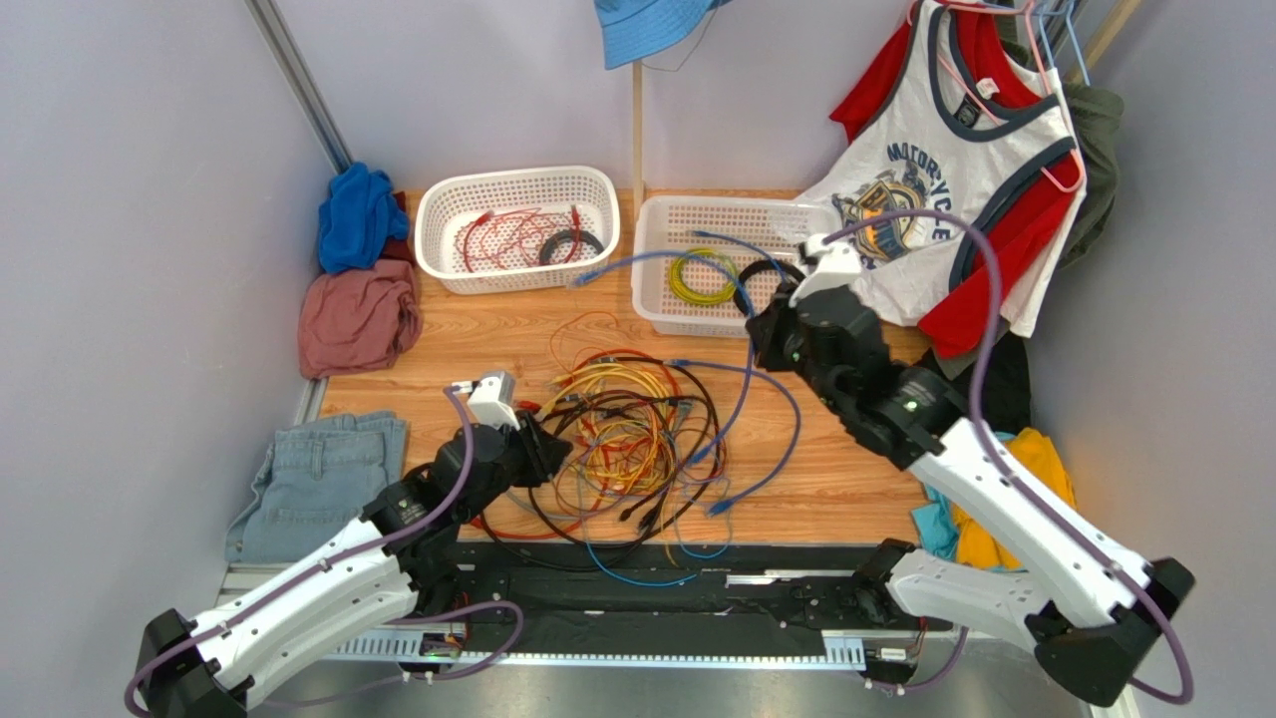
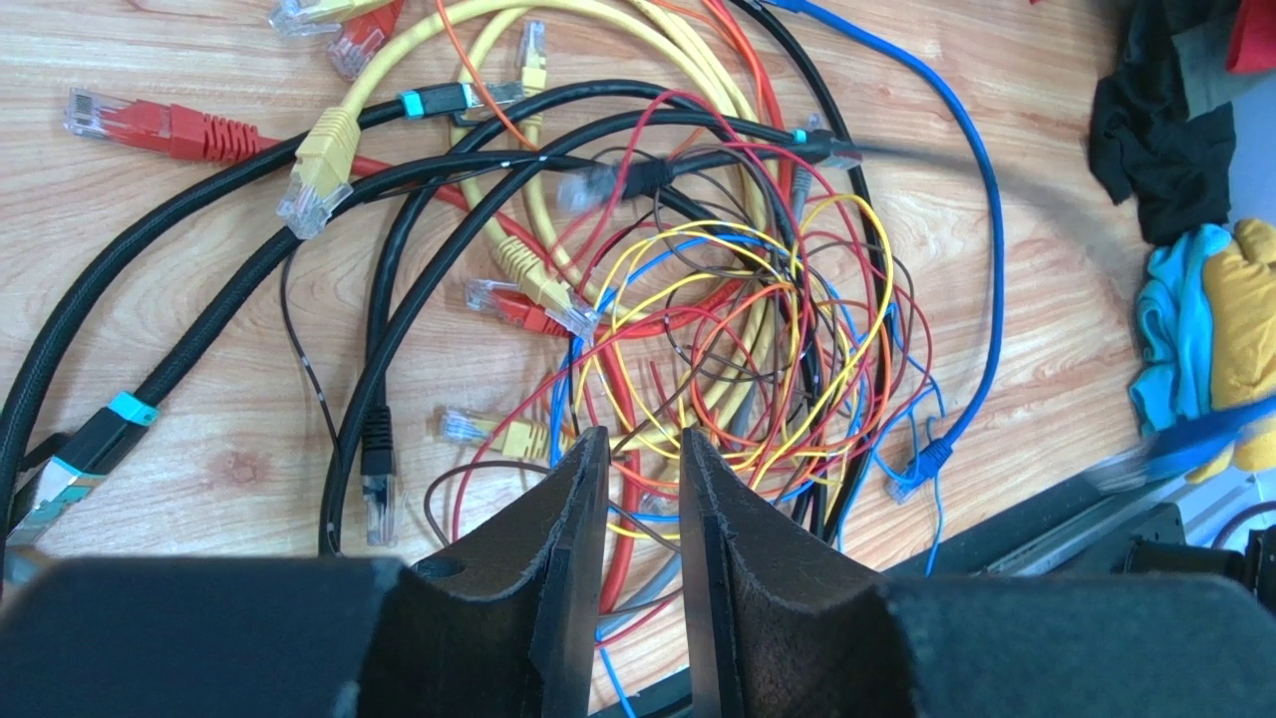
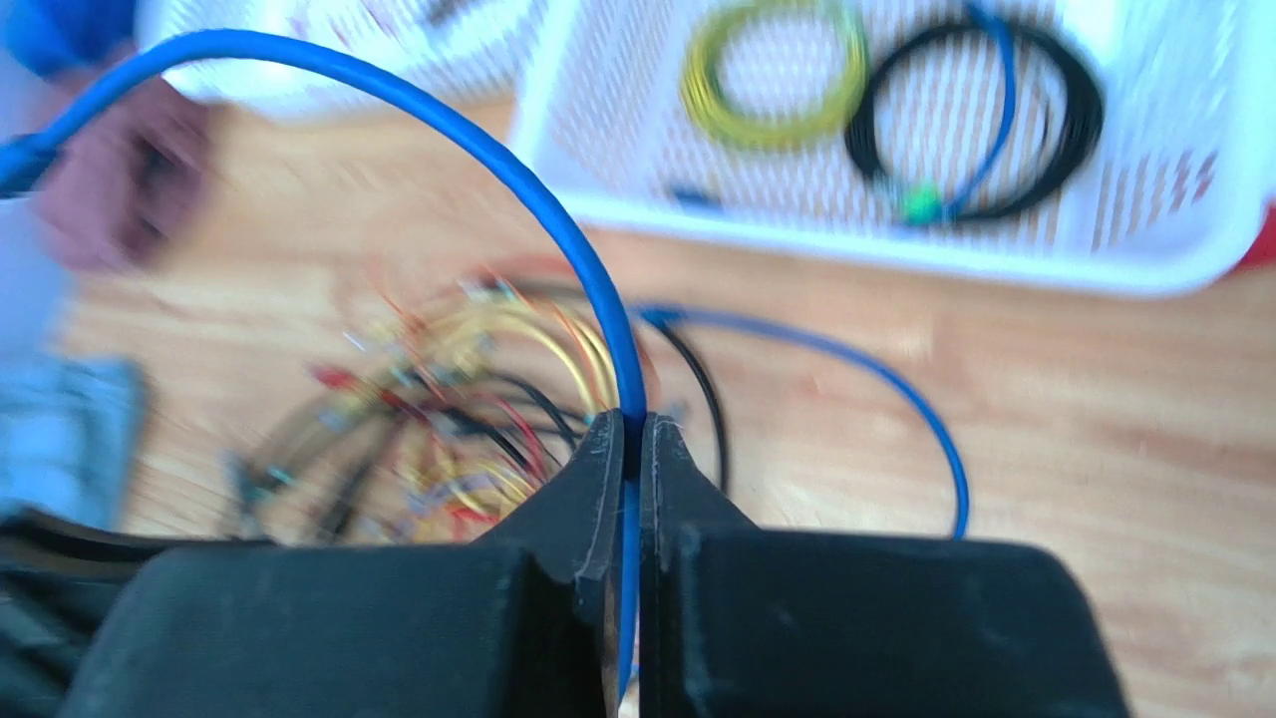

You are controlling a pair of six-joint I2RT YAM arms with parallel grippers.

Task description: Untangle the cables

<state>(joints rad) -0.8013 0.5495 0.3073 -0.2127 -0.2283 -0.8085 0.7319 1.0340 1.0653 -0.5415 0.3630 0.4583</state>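
The cables (image 1: 629,434) lie in a loose tangle of black, red, orange, yellow and blue cords on the wooden table; the tangle also shows in the left wrist view (image 2: 719,299) and, blurred, in the right wrist view (image 3: 450,404). My left gripper (image 1: 547,449) hovers low at the tangle's left edge. Its jaws (image 2: 644,437) stand a narrow gap apart, with thin cords under them. My right gripper (image 1: 764,337) is raised by the right basket, shut (image 3: 632,427) on a blue cable (image 3: 450,120) that arcs up to the left (image 1: 659,258).
A white basket (image 1: 450,195) holds red cables and a black coil. A second white basket (image 1: 647,307) holds a yellow-green ring (image 3: 772,75) and a black ring (image 3: 974,120). Clothes lie at the left (image 1: 357,317) and right (image 1: 1034,464). A black rail (image 1: 674,599) runs along the front.
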